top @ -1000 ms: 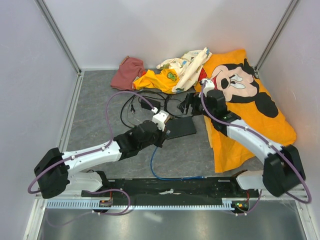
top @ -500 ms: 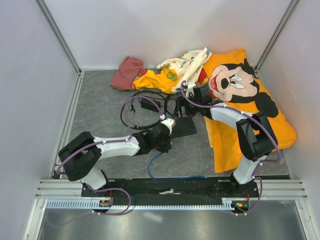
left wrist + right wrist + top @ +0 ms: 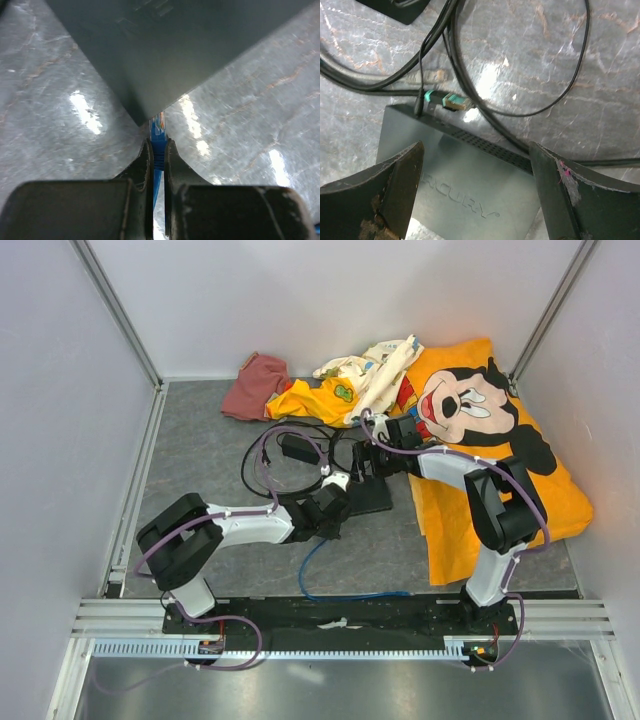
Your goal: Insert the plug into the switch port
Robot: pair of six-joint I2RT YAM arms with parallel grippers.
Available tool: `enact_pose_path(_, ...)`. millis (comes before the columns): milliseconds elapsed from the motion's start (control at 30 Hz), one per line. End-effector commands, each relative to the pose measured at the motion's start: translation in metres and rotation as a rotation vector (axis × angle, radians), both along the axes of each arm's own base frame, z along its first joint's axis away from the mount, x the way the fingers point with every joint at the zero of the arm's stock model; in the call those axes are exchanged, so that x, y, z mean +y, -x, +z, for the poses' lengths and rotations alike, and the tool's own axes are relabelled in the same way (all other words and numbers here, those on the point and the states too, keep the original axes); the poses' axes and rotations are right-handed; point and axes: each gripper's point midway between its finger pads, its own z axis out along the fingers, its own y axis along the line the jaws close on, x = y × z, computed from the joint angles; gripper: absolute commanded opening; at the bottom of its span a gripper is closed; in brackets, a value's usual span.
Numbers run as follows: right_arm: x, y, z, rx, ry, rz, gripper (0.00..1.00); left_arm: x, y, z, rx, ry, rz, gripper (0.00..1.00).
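Observation:
The switch (image 3: 366, 495) is a flat dark box on the grey table, and it fills the top of the left wrist view (image 3: 170, 45). My left gripper (image 3: 337, 502) (image 3: 158, 148) is shut on the plug (image 3: 158, 126), which ends the blue cable (image 3: 318, 565). The plug's clear tip sits right at the switch's near corner. No port shows in any view. My right gripper (image 3: 366, 466) (image 3: 476, 152) hangs open over the switch (image 3: 465, 180) at its far edge, one finger on each side and neither touching it.
Black cables (image 3: 290, 452) and a black adapter (image 3: 297, 448) lie behind the switch. A green-and-gold connector (image 3: 445, 100) rests at its far edge. An orange Mickey Mouse cloth (image 3: 500, 440) lies to the right, and more clothes (image 3: 260, 386) are piled at the back.
My left arm has carried the plug down to the switch's near corner. My right gripper has swung left and now stands over the switch's far side, still open.

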Motion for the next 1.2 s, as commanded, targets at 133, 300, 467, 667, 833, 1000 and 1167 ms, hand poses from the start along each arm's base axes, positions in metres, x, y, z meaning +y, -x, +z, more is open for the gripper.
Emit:
enact_pose_path(133,-0.006,0.069,0.003,0.157,-0.095,-0.013,0.92,0.022,-0.046,0.006,-0.084,-0.041,0.109,0.01)
enact_pose_path(300,-0.008,0.105,0.012,0.166,-0.203,-0.107,0.92,0.027,-0.069,0.012,-0.144,-0.036,0.068,0.01)
enact_pose_path(467,-0.016,0.117,0.022,0.097,-0.213,-0.151,0.93,0.031,-0.08,0.033,-0.224,-0.034,-0.008,0.01)
enact_pose_path(667,-0.033,0.074,0.062,-0.149,-0.079,-0.15,0.93,0.042,-0.061,0.04,-0.257,-0.046,-0.132,0.01)
enact_pose_path(833,-0.018,0.04,0.073,-0.231,-0.074,-0.099,0.93,0.042,-0.053,0.026,-0.252,-0.071,-0.224,0.02)
enact_pose_path(1000,0.001,0.028,0.057,-0.19,-0.105,-0.038,0.93,0.038,-0.055,0.022,-0.244,-0.053,-0.282,0.02)
enact_pose_path(1167,0.009,0.029,0.031,-0.117,-0.11,-0.008,0.93,0.04,-0.059,0.019,-0.256,-0.054,-0.307,0.02)
